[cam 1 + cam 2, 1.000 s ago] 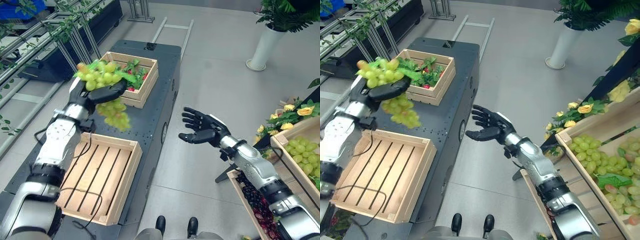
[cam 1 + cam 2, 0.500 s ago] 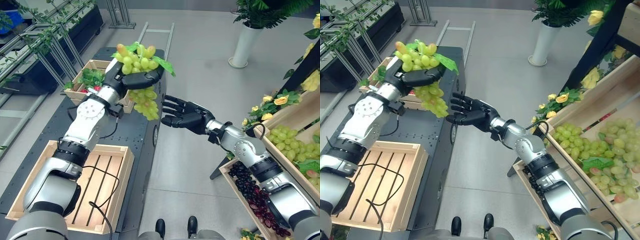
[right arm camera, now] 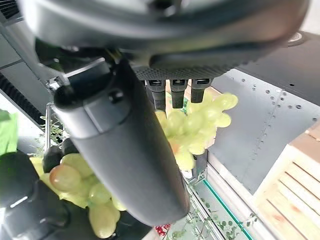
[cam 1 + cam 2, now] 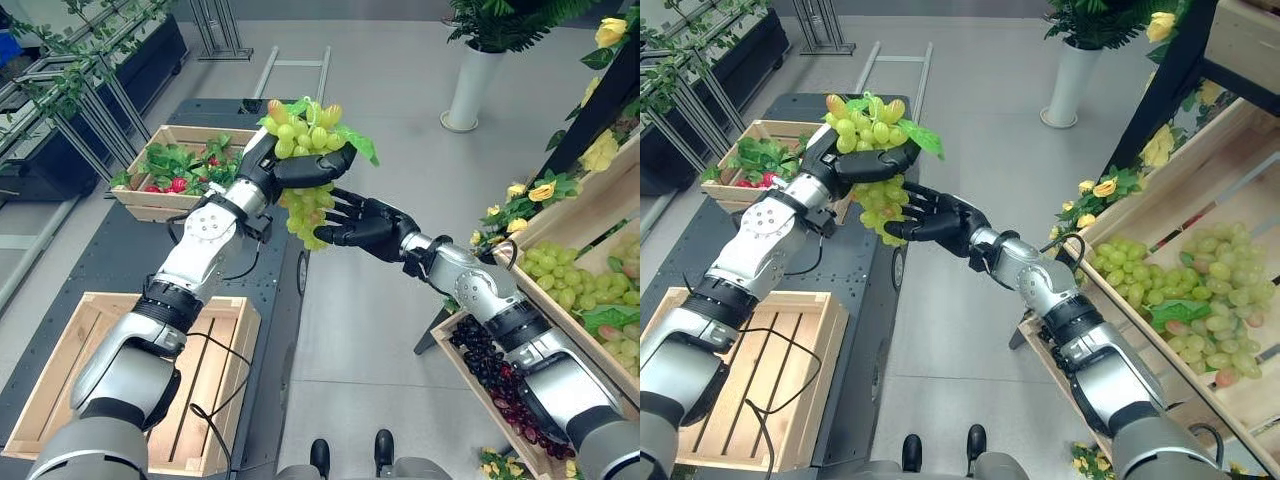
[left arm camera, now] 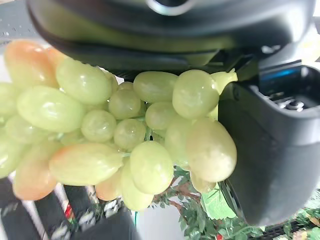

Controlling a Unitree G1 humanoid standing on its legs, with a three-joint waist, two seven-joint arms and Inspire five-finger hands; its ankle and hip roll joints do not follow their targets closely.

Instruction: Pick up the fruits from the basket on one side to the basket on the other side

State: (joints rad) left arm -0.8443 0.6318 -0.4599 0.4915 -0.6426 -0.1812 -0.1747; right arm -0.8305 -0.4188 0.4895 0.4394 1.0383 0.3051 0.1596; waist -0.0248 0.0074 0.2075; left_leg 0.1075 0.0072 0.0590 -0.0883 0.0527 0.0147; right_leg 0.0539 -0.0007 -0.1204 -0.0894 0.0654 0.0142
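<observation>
My left hand (image 4: 300, 168) is curled around the top of a green grape bunch (image 4: 310, 165), holding it in the air past the edge of the dark table (image 4: 120, 255). The lower grapes hang loose beneath that hand, and a green leaf (image 4: 358, 146) sticks out to one side. My right hand (image 4: 368, 222) sits just under and beside the hanging part, fingers spread and relaxed, palm toward the fruit. It is not gripping, though its fingertips look to be at the lowest grapes. Behind the left hand, a wooden crate (image 4: 170, 170) on the table holds leaves and red fruit. An empty slatted crate (image 4: 150, 385) lies back along my left arm. Well past my right arm, an angled crate (image 4: 560, 240) holds more green grapes. I read this as a hand-over in mid-air. The main risk is letting go with the left before the right has closed, so the bunch drops to the floor (image 4: 400, 80). A grip on only the dangling grapes could tear them loose. Closing hard could crush the fruit or jam my fingers together.
</observation>
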